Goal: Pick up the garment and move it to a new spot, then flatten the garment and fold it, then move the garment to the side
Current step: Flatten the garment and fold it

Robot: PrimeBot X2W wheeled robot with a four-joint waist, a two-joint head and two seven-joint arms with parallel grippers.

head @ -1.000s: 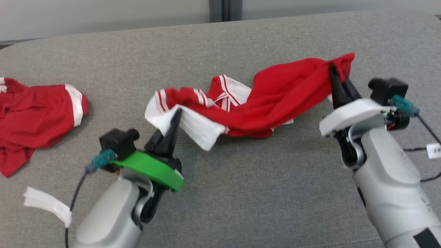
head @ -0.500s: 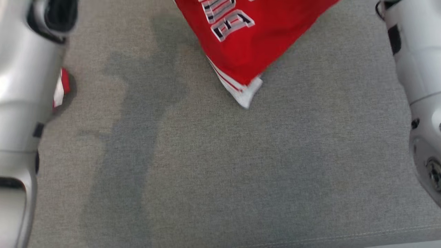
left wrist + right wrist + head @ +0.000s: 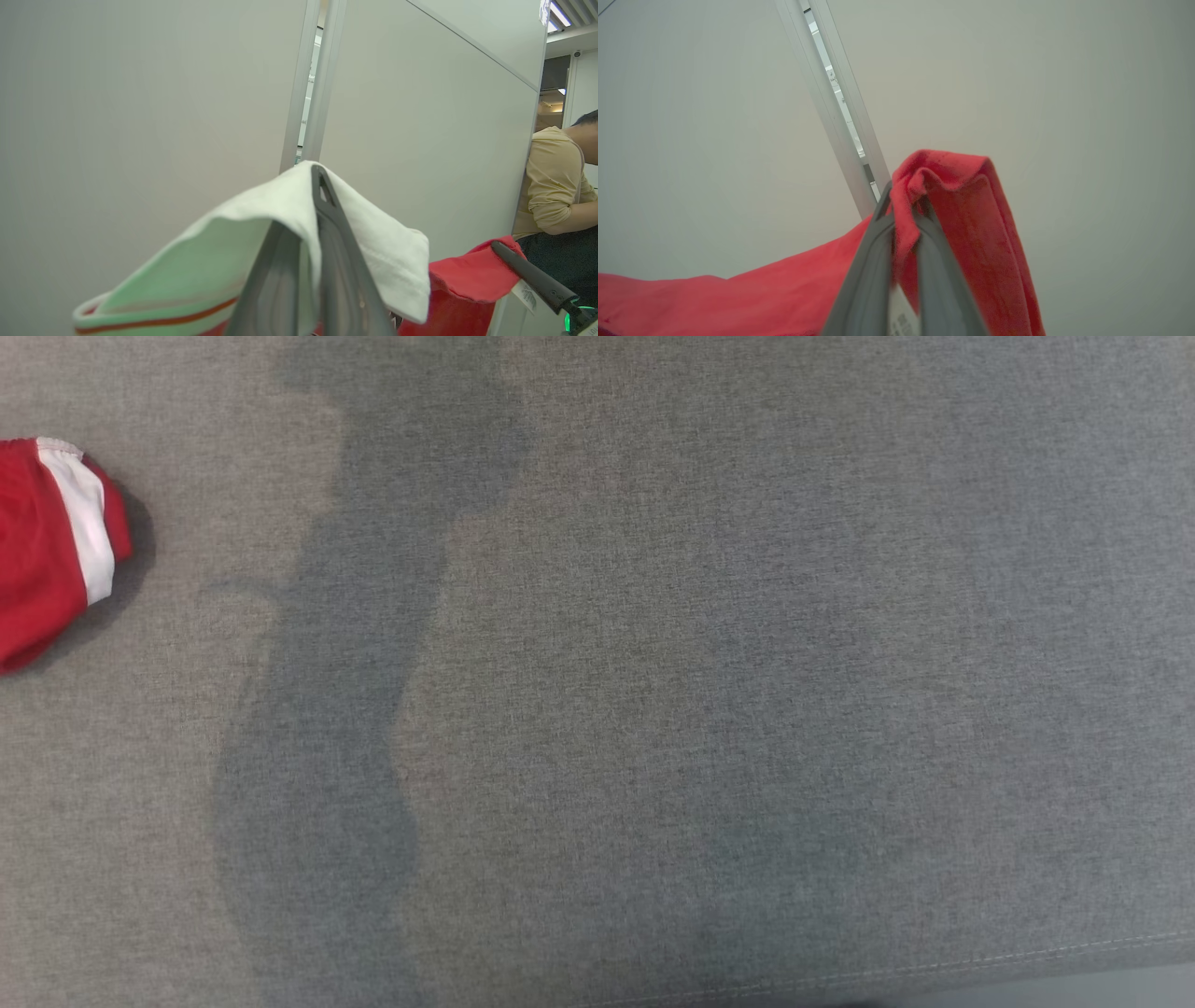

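Two grippers hold the garment (image 3: pixel 971 233) raised: the left gripper (image 3: pixel 301 200) is clamped on its white sleeve, the right gripper (image 3: pixel 903 205) on a red fold. Another red-and-white cloth (image 3: pixel 51 551) lies at the left edge of the grey cushion (image 3: pixel 653 709). Pale partitions (image 3: pixel 140 93) stand behind.

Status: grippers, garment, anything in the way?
Left gripper shut on garment, white edge; right gripper on red edge. Garment spans them, aloft. Another red garment lies left on grey surface.

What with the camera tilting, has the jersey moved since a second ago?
Yes, upward: the jersey has left the grey cushion beside the second garment; left gripper and right gripper hold it.
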